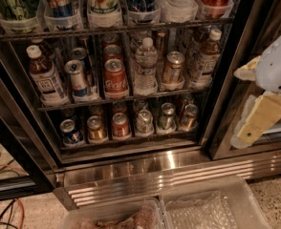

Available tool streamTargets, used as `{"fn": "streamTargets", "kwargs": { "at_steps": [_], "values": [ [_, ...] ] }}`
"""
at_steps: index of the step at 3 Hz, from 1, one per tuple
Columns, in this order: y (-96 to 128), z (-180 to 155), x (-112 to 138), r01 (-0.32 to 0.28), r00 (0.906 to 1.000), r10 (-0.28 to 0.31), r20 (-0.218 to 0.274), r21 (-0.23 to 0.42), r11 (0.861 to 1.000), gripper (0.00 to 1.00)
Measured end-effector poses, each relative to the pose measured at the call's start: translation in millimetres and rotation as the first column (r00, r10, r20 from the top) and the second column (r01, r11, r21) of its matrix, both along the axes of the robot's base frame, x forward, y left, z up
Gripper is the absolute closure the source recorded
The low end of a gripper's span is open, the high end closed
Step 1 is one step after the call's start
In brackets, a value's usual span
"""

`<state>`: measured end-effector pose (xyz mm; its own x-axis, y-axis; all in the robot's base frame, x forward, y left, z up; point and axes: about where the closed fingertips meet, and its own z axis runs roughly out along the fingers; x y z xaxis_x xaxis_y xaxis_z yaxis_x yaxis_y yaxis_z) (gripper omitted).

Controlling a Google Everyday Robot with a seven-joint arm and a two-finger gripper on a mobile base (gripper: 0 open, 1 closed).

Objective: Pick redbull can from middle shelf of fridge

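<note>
The fridge (145,170) fills the camera view, with its glass door swung open to the left. On the middle shelf (124,98) the redbull can (78,78), slim, silver and blue, stands at the front of the second row from the left, with another like it behind. A white-capped brown bottle (45,76) is on its left and a red Coca-Cola can (115,78) on its right. My gripper (242,106), white with pale yellow fingers (258,120), hangs open and empty at the right edge. It is in front of the black door frame and well right of the can.
A water bottle (145,66), a gold-brown can (173,68) and another brown bottle (205,57) fill the shelf's right half. Large soda bottles stand above and short cans (121,124) below. Two clear plastic bins (212,205) sit on the floor in front. Cables (6,209) lie at lower left.
</note>
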<state>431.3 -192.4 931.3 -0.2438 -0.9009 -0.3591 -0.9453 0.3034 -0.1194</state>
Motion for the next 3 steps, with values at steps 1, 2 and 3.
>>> {"fn": "streamTargets", "kwargs": {
  "at_steps": [1, 2, 3],
  "values": [
    [44, -27, -3, 0.002, 0.9981, 0.010, -0.060, 0.194, 0.981, 0.00],
    [95, -16, -3, -0.057, 0.9976, 0.067, -0.018, 0.340, 0.939, 0.00],
    [104, -11, -3, -0.063, 0.9973, 0.073, -0.014, 0.366, 0.928, 0.00]
  ]
}}
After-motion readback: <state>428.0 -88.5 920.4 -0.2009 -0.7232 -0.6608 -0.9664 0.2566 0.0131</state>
